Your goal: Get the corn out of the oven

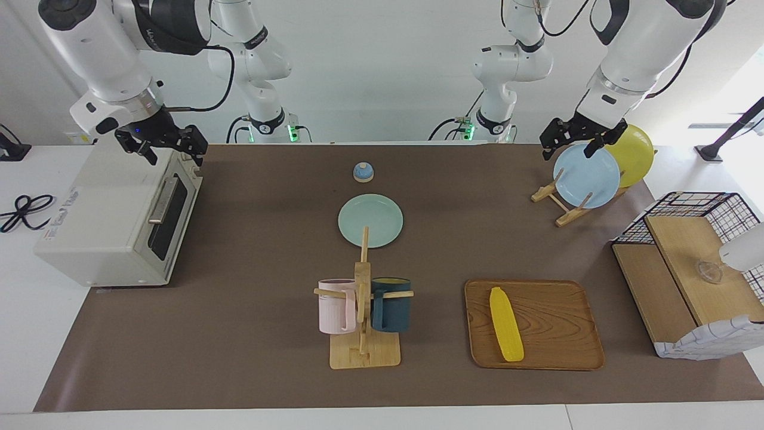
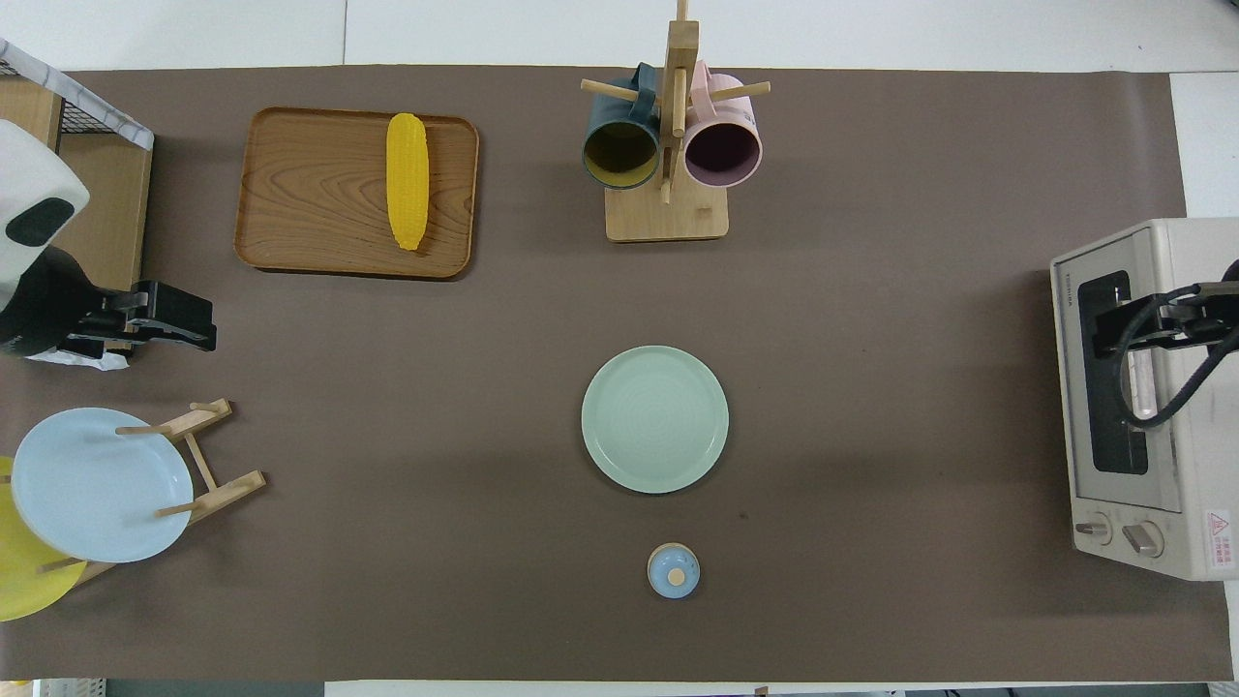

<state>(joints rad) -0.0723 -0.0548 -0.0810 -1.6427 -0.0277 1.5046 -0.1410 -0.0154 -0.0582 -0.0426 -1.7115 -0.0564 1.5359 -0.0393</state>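
The bright yellow corn cob [image 1: 506, 324] lies on the brown wooden tray [image 1: 555, 310], well apart from the shut off-white toaster oven [image 1: 113, 218] at the right arm's end. The right gripper [image 1: 170, 146] hangs spread over the oven's top; the left gripper [image 1: 572, 139], spread and empty, hangs beside the pale blue plate [image 1: 586, 176].

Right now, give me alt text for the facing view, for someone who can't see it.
A yellow corn lies on a wooden tray, away from the closed off-white oven at the right arm's end of the table. The right gripper hangs over the oven; the left gripper hangs beside a plate rack. A green plate and mug tree sit mid-table.
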